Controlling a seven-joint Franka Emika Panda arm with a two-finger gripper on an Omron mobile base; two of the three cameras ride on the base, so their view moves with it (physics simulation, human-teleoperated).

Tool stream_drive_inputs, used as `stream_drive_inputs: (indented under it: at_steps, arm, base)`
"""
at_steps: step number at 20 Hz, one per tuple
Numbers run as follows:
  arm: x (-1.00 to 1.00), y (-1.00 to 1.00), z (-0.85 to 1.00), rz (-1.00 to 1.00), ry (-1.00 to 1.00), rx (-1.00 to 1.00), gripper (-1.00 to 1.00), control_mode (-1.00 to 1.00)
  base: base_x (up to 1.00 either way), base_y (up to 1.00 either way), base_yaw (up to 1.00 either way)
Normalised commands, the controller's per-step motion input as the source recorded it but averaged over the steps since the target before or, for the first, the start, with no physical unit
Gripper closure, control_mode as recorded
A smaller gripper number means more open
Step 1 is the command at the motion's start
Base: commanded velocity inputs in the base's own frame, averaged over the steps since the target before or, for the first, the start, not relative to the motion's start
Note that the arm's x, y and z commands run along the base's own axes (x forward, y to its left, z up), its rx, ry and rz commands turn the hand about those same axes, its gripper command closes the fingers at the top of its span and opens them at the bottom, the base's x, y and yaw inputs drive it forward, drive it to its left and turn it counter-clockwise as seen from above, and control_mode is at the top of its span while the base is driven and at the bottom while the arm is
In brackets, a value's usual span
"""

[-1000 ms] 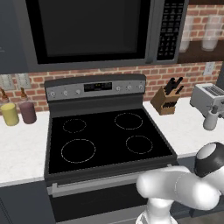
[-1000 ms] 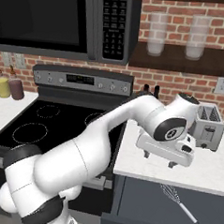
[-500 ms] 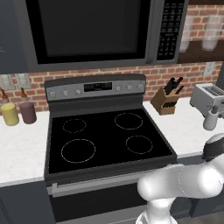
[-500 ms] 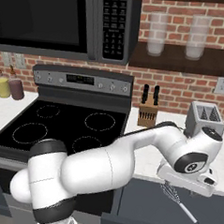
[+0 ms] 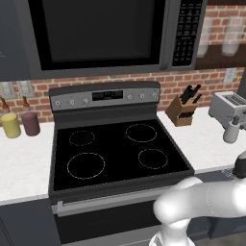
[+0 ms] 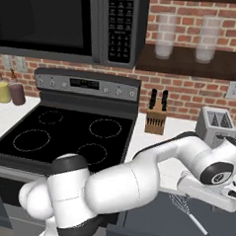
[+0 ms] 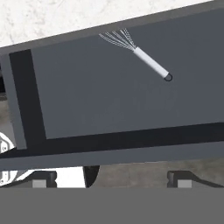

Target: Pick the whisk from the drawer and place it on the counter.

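The whisk (image 7: 139,53) lies flat on the floor of the open drawer (image 7: 109,100), wire head toward the counter (image 7: 65,17), pale handle pointing away. My gripper (image 7: 111,178) hovers above the drawer, open, with nothing between its fingertips (image 7: 43,178); the whisk is well ahead of them. From the right base view, the whisk (image 6: 188,216) rests in the pulled-out drawer (image 6: 148,223) just under my hand, below the counter (image 6: 148,141) edge.
A toaster (image 6: 216,126) and a knife block (image 6: 155,120) stand on the counter behind the drawer. The black stovetop (image 6: 64,131) is to the left, with two jars (image 6: 3,90) beyond it. A small grey shaker (image 5: 231,132) stands by the toaster (image 5: 228,108).
My arm has swung right and down, from beside the toaster above the counter to over the open drawer. The whisk has not moved.
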Motion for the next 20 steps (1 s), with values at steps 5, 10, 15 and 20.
stream_drive_inputs:
  at_steps: [5, 10, 15, 20]
  arm:
    - [-0.01, -0.14, -0.27, 0.0, 0.03, 0.0, -1.0, -1.0]
    - [0.0, -0.12, -0.61, 0.0, -0.02, 0.0, -1.0, -1.0]
    - [0.01, -0.01, -0.49, 0.05, 0.0, 0.0, -1.0, -1.0]
    - [0.04, 0.0, -0.39, 0.13, 0.0, 0.0, -1.0, -1.0]
  base:
    - [0.0, 0.0, 0.0]
    - [0.0, 0.0, 0.0]
    - [0.0, 0.0, 0.0]
    - [0.0, 0.0, 0.0]
